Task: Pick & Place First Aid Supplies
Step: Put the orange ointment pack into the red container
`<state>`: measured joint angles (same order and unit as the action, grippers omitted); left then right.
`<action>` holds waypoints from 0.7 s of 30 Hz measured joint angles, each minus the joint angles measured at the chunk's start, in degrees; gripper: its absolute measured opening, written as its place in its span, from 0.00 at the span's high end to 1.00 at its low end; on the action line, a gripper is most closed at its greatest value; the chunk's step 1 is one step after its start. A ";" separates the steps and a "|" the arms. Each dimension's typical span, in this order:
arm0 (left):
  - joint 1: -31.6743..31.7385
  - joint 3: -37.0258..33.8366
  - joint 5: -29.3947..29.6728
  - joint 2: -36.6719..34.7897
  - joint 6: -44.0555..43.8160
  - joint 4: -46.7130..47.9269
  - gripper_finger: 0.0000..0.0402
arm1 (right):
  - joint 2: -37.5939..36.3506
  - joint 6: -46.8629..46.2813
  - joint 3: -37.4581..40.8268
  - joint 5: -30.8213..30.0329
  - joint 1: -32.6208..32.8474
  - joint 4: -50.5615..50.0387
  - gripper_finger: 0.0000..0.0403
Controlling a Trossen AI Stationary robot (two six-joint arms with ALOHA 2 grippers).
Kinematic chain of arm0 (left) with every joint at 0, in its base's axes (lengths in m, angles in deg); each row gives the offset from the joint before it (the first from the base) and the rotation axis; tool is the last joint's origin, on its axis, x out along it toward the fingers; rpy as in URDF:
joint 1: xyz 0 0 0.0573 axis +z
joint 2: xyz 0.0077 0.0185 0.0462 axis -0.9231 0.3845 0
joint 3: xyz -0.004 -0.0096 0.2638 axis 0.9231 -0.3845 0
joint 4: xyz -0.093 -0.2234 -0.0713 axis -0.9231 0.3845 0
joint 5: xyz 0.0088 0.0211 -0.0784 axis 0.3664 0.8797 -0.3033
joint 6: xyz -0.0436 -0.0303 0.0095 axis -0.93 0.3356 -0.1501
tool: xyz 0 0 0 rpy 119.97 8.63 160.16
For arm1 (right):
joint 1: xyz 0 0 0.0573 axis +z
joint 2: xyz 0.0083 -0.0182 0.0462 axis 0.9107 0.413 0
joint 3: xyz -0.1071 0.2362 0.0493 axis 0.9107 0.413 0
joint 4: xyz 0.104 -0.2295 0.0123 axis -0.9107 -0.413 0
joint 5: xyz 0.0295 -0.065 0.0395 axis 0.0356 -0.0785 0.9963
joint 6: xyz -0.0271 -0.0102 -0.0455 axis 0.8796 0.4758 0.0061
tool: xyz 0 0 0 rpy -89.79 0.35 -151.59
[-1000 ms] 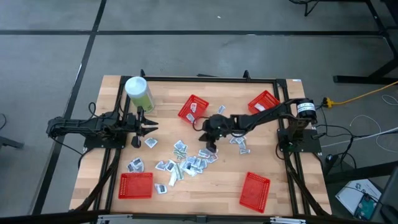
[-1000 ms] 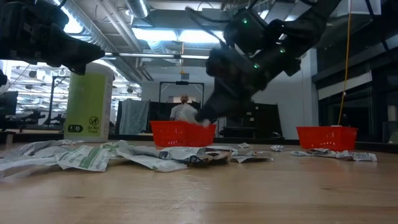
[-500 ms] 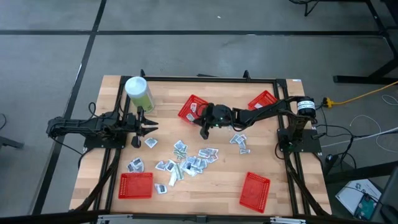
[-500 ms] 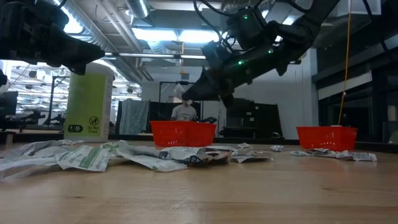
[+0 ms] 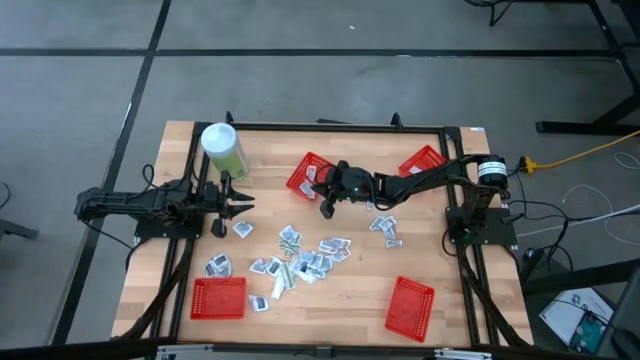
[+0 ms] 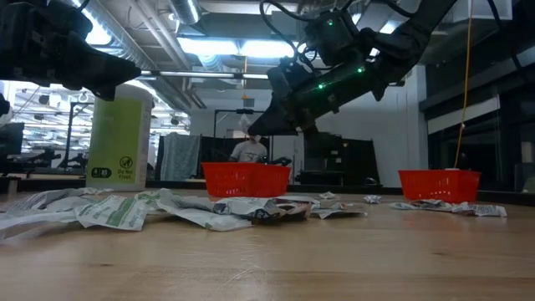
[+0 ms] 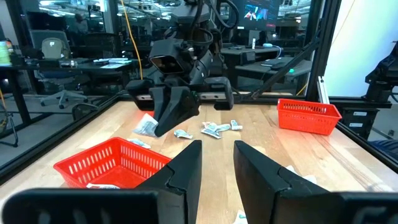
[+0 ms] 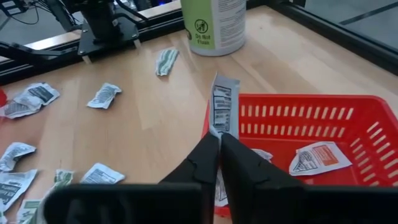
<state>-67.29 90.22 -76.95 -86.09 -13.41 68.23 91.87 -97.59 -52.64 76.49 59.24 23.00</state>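
The right gripper (image 5: 326, 205) hangs over the middle of the pale wooden counter (image 5: 350, 290), just at the near edge of a red mesh basket (image 5: 303, 169) that sits back of centre. Its two dark fingers (image 8: 205, 154) are pinched almost together on a small flat white packet with black print (image 8: 222, 107), which stands upright between the tips, well above the basket's rim. In the low view the same packet (image 6: 245, 125) shows as a pale scrap at the gripper's tip, raised above the basket (image 6: 245, 179). Inside that basket lies another white packet with orange print (image 8: 316, 157).

The rest of the first aid supplies, many small white-grey packets with green marks (image 5: 305, 258), are scattered loose across the centre of the counter, with a few more (image 5: 384, 227) toward the right arm's base.

The left gripper (image 5: 245, 200) waits raised at the left side of the counter, near a tall pale-green cylinder canister with a white lid (image 5: 222, 148); its fingers (image 7: 186, 168) stand apart with nothing between them.

Three further red mesh baskets sit at the near-left corner (image 5: 218, 298), the near-right corner (image 5: 410, 304) and the far right (image 5: 424, 162)
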 joint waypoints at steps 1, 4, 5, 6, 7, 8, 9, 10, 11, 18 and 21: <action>0.00 0.00 0.00 0.01 0.00 0.01 0.78 | 0.00 0.00 0.00 0.00 0.00 0.00 0.92; 0.00 0.00 0.00 -0.01 0.00 0.01 0.78 | -0.04 0.24 0.00 0.00 0.00 -0.02 0.90; 0.00 -0.01 0.00 -0.01 0.00 0.01 0.78 | -0.04 0.68 0.00 0.00 0.00 -0.04 0.89; 0.00 0.00 0.00 0.00 0.00 0.01 0.78 | -0.04 1.06 -0.01 0.00 0.00 -0.05 0.88; 0.00 -0.01 0.00 -0.01 0.00 0.00 0.78 | -0.05 1.16 -0.02 -0.01 0.00 -0.07 0.86; 0.00 -0.02 0.00 -0.01 0.00 0.01 0.78 | -0.07 1.16 -0.02 0.00 0.00 -0.07 0.85; 0.00 0.00 0.00 -0.01 0.00 0.01 0.78 | -0.07 1.18 -0.02 0.00 0.00 -0.07 0.83; 0.00 0.00 0.00 -0.01 0.00 0.01 0.78 | -0.07 1.19 -0.02 -0.02 0.00 -0.08 0.81; 0.00 0.00 0.00 -0.01 0.00 0.01 0.78 | -0.07 1.18 -0.02 0.00 0.00 -0.09 0.79; 0.00 0.00 0.00 0.00 0.00 0.01 0.78 | -0.07 1.19 -0.02 -0.01 0.00 -0.66 0.67; 0.00 0.00 0.00 0.01 0.00 -0.01 0.78 | -0.07 1.20 -0.04 0.00 0.02 -1.08 0.65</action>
<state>-67.29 90.22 -76.95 -86.08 -13.41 68.22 91.80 -96.39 -52.68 76.49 59.26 21.92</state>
